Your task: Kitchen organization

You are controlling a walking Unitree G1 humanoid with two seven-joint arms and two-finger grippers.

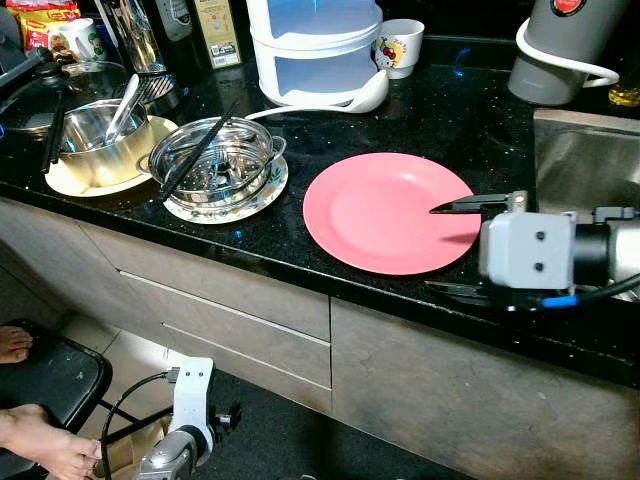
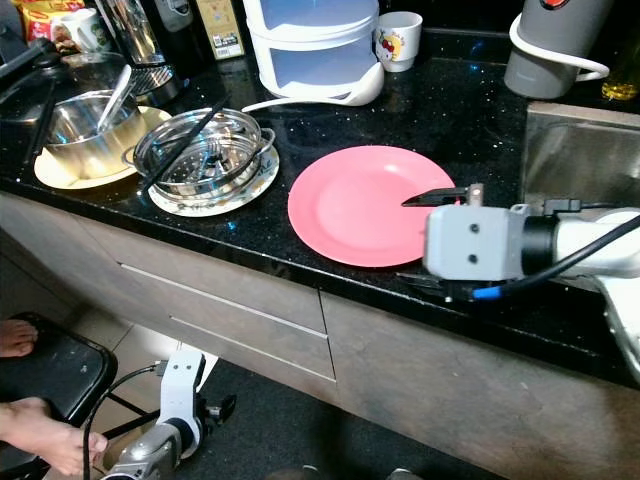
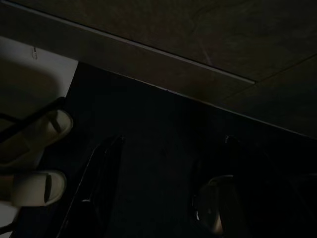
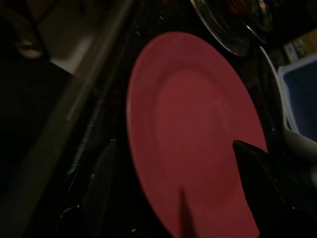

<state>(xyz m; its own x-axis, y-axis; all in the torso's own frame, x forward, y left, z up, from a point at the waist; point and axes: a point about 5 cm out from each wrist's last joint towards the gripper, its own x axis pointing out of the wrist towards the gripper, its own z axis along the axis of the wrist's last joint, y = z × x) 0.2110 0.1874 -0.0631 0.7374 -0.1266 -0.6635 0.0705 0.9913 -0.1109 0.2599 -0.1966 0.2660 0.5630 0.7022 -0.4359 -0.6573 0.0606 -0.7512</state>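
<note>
A pink plate [image 1: 385, 210] lies flat on the black counter [image 1: 470, 120], close to its front edge. My right gripper [image 1: 432, 248] reaches in from the right, open. One black finger hovers over the plate's right part and the other runs along the counter's front edge beside the rim. In the right wrist view the plate [image 4: 193, 129] lies between the two fingers [image 4: 104, 168]. My left gripper [image 1: 222, 415] hangs idle low by the cabinet fronts.
Left of the plate stand a steel steamer [image 1: 215, 160] with chopsticks across it and a steel bowl [image 1: 95, 140] holding a spoon. Behind are a white container [image 1: 315, 50], a mug [image 1: 400, 45] and a grey kettle [image 1: 560, 50]. A sink [image 1: 590, 160] lies right. A person's feet [image 1: 40, 445] and a black stool [image 1: 50, 375] are at lower left.
</note>
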